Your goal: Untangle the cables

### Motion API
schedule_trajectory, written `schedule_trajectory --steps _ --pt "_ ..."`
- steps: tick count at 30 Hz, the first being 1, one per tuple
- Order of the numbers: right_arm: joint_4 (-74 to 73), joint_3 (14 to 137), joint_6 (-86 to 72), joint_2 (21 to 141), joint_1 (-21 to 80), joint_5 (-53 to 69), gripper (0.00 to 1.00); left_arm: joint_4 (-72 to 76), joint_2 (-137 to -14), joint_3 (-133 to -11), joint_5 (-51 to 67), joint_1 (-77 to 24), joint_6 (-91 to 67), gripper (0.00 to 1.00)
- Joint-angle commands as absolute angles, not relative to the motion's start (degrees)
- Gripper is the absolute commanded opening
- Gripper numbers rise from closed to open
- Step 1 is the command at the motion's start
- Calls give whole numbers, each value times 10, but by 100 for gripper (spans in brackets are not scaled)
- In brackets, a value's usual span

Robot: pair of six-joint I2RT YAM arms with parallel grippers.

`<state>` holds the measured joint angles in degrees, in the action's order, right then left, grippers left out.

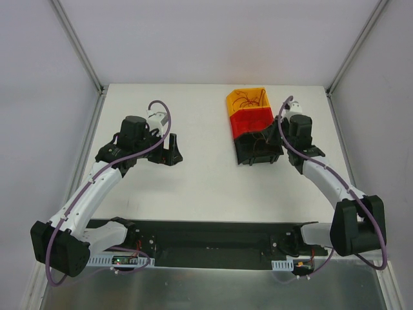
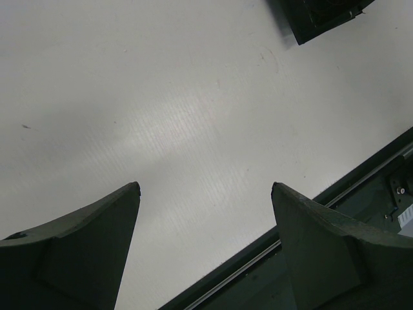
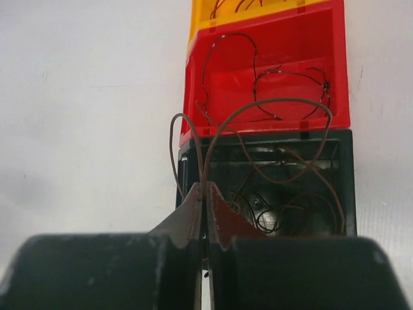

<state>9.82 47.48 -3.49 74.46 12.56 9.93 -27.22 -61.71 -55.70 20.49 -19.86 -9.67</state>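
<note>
Right gripper [image 3: 205, 188] (on cable [image 3: 284, 99]), bin rim [image 3: 310, 135]

Two robot arms in matching livery: the left arm [image 1: 97, 187] and right arm [image 1: 326, 177] are built of smooth white links joined by blocky black joint housings [image 1: 59, 248], with a thick purple cable [image 1: 159, 102] strung along each and bowing out in loops. The left gripper [image 1: 171, 155] and right gripper [image 3: 205, 188] are black, each with two matt, dark, wedge-shaped fingers [image 2: 84, 245] tapering to narrow tips. Small green circuit boards [image 1: 122, 260] and thin wires show at the bases.
</note>
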Motion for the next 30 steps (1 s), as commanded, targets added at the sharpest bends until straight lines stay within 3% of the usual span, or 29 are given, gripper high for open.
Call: schedule_trajectory --steps 1,12,24,30 --pt "133 447 -56 702 124 113 1 -260 -613 -556 209 -198 -90 82" --pt "61 443 -57 761 123 103 1 -261 -615 -556 213 -198 -90 82" --pt "-91 585 -29 872 125 76 1 -260 -616 -555 207 -198 -89 82" --pt "-176 621 -32 844 134 96 25 -261 -621 -555 207 -198 -88 82"
